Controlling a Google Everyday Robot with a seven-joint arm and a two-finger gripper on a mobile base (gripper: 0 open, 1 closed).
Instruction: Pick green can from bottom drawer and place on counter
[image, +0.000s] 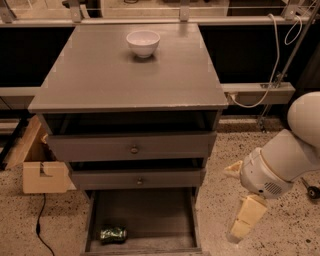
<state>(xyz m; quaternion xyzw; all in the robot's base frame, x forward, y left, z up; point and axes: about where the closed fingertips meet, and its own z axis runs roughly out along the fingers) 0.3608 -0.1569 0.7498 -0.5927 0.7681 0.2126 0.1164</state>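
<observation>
The green can (113, 234) lies on its side in the front left corner of the open bottom drawer (155, 212). The counter (125, 80) is the grey top of the cabinet, with a white bowl (143, 42) near its back edge. My gripper (241, 226) hangs to the right of the bottom drawer, outside it and well above the floor. It is well apart from the can and holds nothing that I can see. The white arm (280, 162) rises behind it at the right edge.
Two grey drawers with round knobs (134, 149) sit above the bottom drawer, slightly pulled out. A cardboard box (42, 172) stands left of the cabinet, with a black cable (39, 231) on the speckled floor. A rail with white cables (260, 92) runs behind on the right.
</observation>
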